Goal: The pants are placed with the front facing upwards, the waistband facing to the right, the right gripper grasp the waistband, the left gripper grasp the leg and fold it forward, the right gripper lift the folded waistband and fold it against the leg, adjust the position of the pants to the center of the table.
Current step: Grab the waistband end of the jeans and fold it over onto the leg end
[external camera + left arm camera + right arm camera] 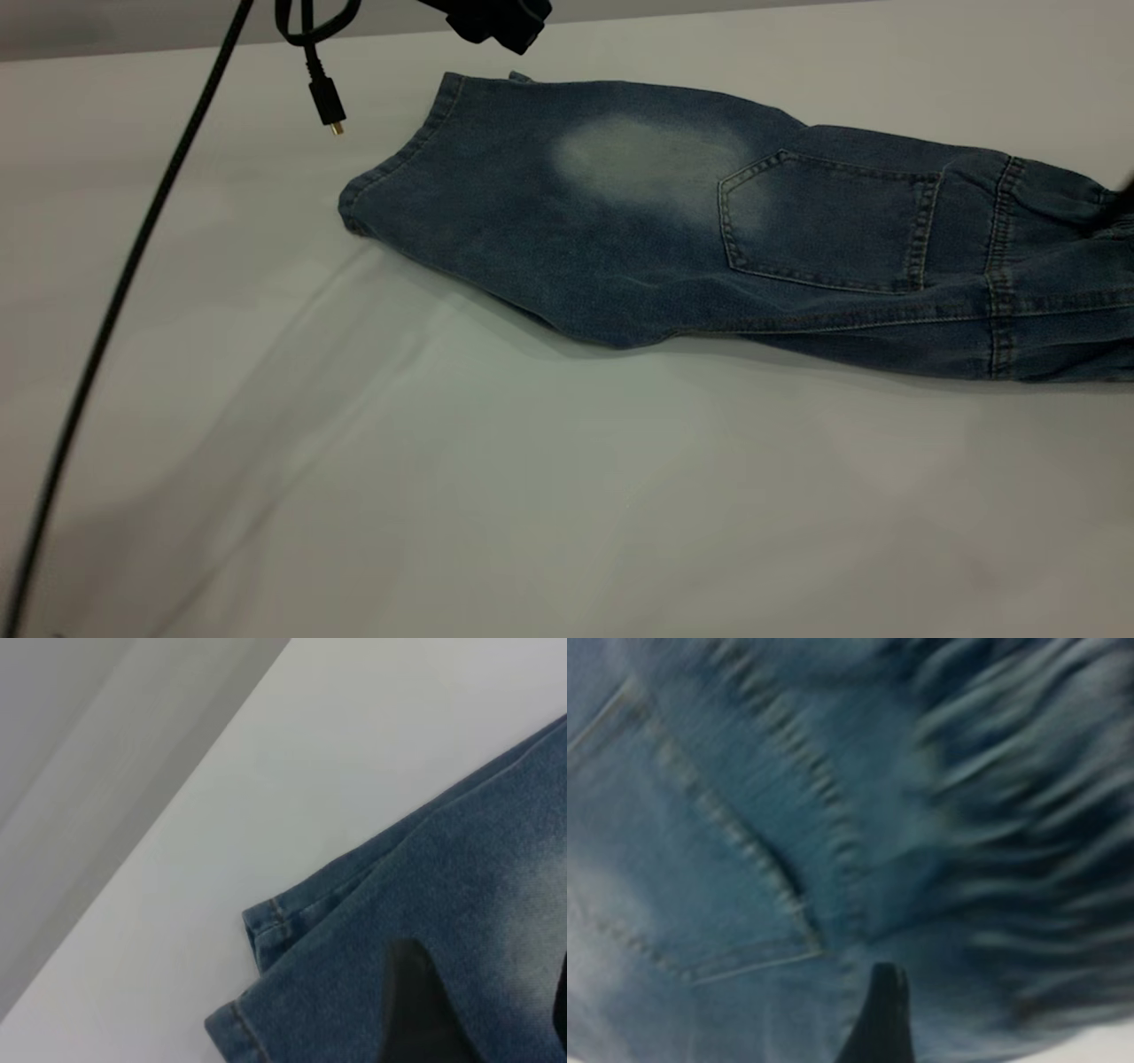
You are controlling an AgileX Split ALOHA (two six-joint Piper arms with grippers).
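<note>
— One pair of pants (673,221) lies flat on the white tabletop (443,496), running from the upper middle of the frame to the right edge, back pocket (828,221) showing.
— Which end is which?
— The leg hem sits at the upper middle and the gathered waistband (1054,266) is at the right edge.
— Where's the left gripper (496,19)?
— At the top edge, just above the hem; in its wrist view a dark fingertip (421,1010) hangs over the denim. I cannot tell how far it is open.
— And the right gripper (879,1019)?
— It is close over the waistband; one finger shows, so its opening is unclear too.
— Anything else?
— A black cable (115,301) crosses the left side.
</note>
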